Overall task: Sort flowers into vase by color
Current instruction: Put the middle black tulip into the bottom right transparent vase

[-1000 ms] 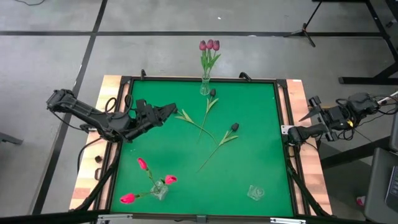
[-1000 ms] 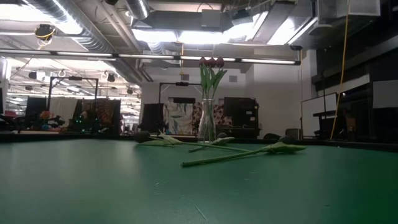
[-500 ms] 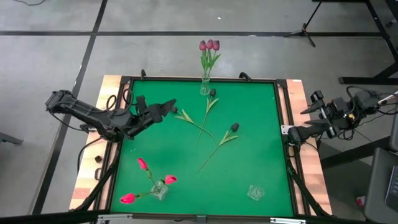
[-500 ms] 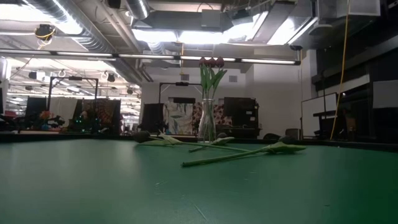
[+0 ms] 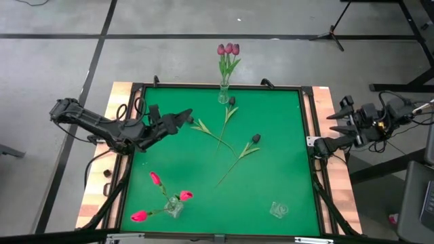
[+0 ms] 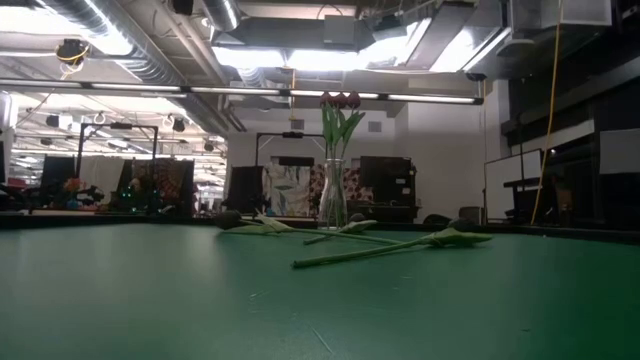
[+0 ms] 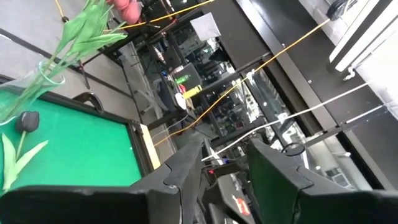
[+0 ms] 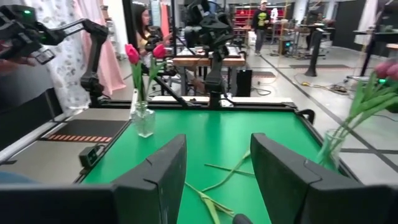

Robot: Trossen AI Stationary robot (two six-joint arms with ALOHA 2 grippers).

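- Left claw (image 5: 184,117) hangs above the left part of the green desk (image 5: 271,149), fingers spread, holding nothing.
- Right claw (image 5: 337,120) sits off the desk's right edge, fingers spread and empty.
- Mauve tulips (image 5: 228,49) stand in a glass vase (image 5: 223,95) at the middle of the far edge.
- Three dark tulips (image 5: 255,139) lie loose near the desk's centre, stems crossing; one head rests just beside that vase.
- Pink tulips (image 5: 155,179) fan out of a second vase (image 5: 174,207) at the near left.
- A third vase (image 5: 279,210), with no flowers in it, sits at the near right.
- In the right wrist view, people stand in the room beyond the desk.
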